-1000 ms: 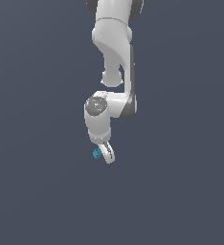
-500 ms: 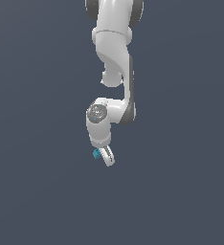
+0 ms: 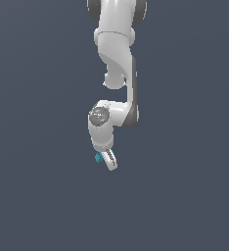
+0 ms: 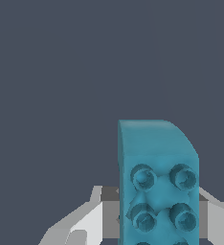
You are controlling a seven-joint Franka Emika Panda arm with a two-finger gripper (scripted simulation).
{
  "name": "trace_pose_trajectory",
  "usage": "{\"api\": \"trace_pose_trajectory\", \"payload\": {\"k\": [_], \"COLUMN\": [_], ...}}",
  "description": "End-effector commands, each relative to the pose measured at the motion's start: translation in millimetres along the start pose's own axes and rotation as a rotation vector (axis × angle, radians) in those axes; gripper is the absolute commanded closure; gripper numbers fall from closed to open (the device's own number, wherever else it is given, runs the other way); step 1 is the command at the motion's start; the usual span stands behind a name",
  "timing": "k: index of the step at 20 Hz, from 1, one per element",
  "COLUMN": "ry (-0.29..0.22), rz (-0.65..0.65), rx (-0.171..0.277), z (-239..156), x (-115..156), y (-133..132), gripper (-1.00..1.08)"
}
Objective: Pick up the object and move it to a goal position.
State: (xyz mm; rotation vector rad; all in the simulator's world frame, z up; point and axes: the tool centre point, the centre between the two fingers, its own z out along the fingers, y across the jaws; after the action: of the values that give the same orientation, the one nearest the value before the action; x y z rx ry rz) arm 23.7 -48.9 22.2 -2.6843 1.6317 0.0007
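The object (image 4: pixel 157 182) is a teal-blue oblong block with a studded face, filling the wrist view between two pale fingers (image 4: pixel 90 222). In the exterior view it shows as a tiny teal speck (image 3: pixel 98 157) at the side of the white gripper (image 3: pixel 108 161), which is shut on it. The arm hangs down from the top of the exterior view with the gripper tilted toward that view's right. No goal marker shows in either view.
A uniform dark grey-blue background (image 3: pixel 185 196) surrounds the arm in both views. No other objects or edges show.
The arm has lowered slightly, and the gripper has come down to the block. The grip on the block is new.
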Motion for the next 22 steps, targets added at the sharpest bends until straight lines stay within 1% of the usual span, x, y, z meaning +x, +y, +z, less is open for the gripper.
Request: {"api": "trace_pose_trajectory", "payload": {"k": [1, 5, 8, 18, 22], "ry": [0.000, 0.000, 0.000, 0.001, 0.001], "rz": [0.000, 0.000, 0.000, 0.000, 0.000], "rx": [0.000, 0.000, 0.000, 0.000, 0.000], "z": [0, -3, -8, -36, -44], "x": [0, -7, -17, -72, -88], "y": [0, -8, -20, -86, -106], "gripper": [1.08, 1.08, 1.08, 1.08, 1.08]}}
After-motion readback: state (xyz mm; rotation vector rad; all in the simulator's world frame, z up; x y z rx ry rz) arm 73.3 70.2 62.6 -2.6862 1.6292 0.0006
